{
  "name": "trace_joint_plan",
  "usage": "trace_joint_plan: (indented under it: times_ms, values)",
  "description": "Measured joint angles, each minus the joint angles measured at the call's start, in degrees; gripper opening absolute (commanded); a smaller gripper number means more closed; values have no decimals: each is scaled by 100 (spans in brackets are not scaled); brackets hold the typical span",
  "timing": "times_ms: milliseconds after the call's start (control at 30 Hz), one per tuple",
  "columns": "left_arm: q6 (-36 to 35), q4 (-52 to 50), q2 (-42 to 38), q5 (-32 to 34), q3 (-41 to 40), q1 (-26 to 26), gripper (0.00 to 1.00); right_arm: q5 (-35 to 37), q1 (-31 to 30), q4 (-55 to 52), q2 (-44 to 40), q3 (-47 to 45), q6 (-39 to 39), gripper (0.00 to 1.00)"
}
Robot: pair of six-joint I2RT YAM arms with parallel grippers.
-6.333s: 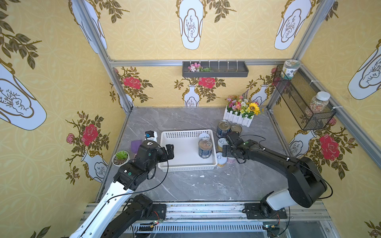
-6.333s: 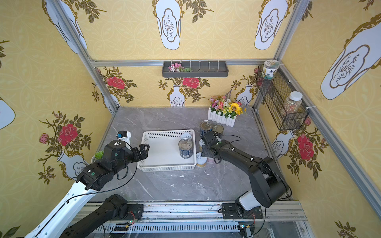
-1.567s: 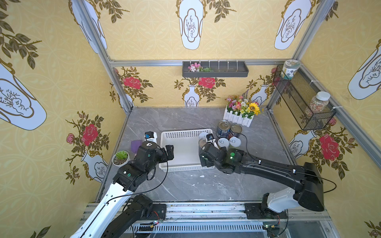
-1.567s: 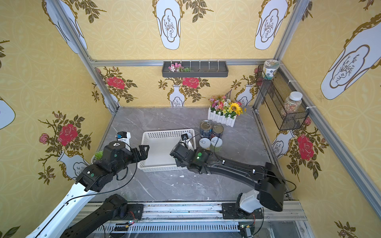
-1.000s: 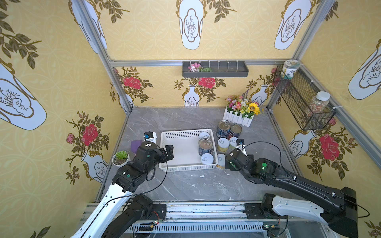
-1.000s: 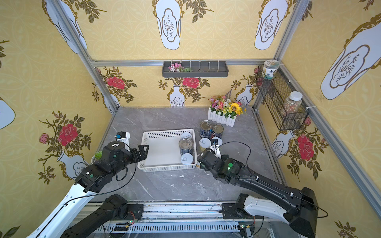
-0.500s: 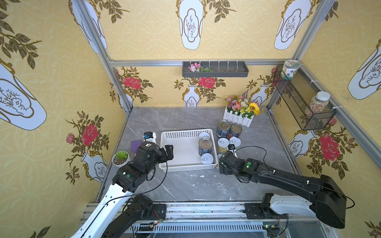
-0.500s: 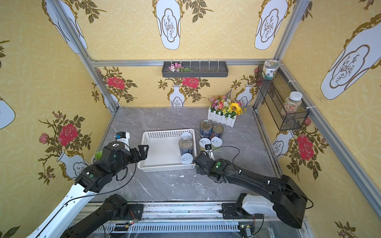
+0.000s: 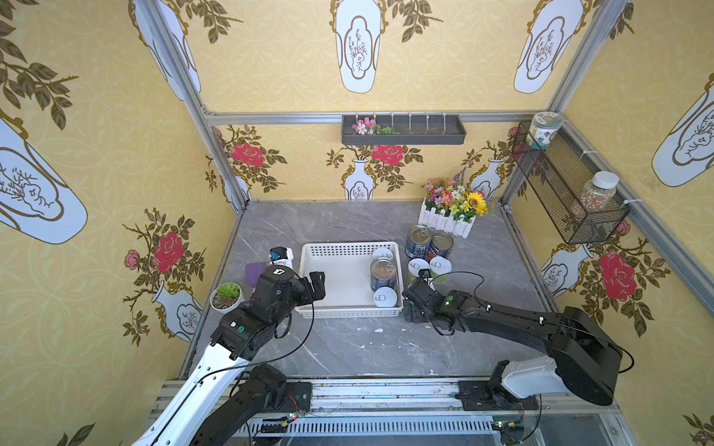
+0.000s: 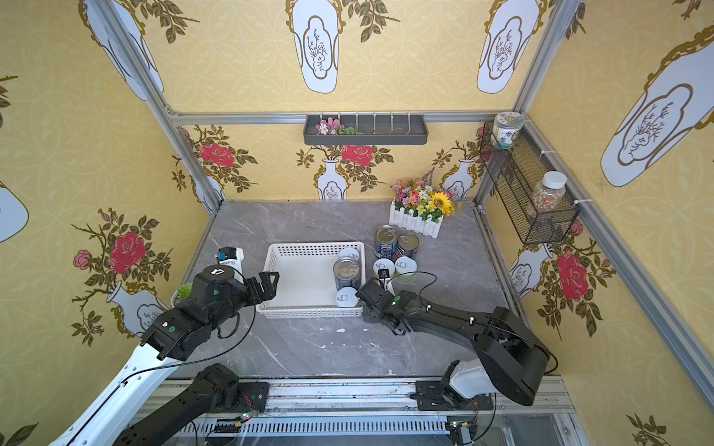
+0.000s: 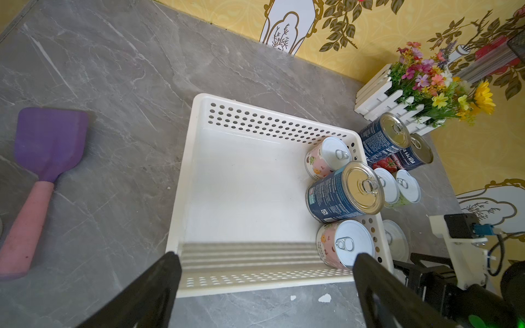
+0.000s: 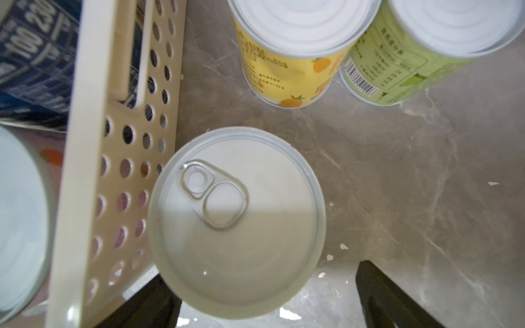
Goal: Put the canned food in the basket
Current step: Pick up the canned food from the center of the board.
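Observation:
The white basket (image 9: 340, 278) (image 11: 241, 181) holds a blue-labelled can (image 9: 383, 272) between two pink white-lidded cans (image 9: 382, 253) (image 9: 385, 297) along its right side. Just outside that wall stands another white-lidded can (image 12: 235, 221) (image 11: 395, 241). My right gripper (image 9: 411, 309) (image 12: 267, 275) is open low over it, a finger on either side of its near rim, not touching it. Farther back stand a yellow can (image 12: 292, 71), a green can (image 12: 397, 71) and two blue cans (image 9: 419, 241) (image 9: 440, 245). My left gripper (image 9: 315, 285) (image 11: 265, 257) is open and empty at the basket's near left corner.
A purple and pink spatula (image 11: 42, 159) and a small potted succulent (image 9: 227, 295) lie left of the basket. A white flower box (image 9: 452, 210) stands at the back right. A black wire shelf (image 9: 568, 200) with jars hangs on the right wall.
My right gripper has moved left, from beside the loose cans to the basket's right wall, and come down over the white-lidded can there. The left arm has not moved.

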State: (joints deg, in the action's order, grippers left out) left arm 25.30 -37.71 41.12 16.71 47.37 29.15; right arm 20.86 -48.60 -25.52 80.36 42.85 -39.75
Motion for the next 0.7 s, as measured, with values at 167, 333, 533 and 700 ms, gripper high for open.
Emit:
trace_joint_plan:
  times_ms: [167, 333, 533, 700]
  values:
    - [-2, 0, 31, -2, 0, 0, 100, 15, 31, 46, 74, 173, 103, 97]
    - [-2, 0, 15, -2, 0, 0, 100, -31, 236, 170, 251, 302, 192, 97]
    - [-2, 0, 15, -2, 0, 0, 100, -332, 575, 289, 498, 358, 358, 97]
    - [-2, 0, 17, -4, 0, 0, 100, -503, 664, 323, 551, 361, 378, 97]
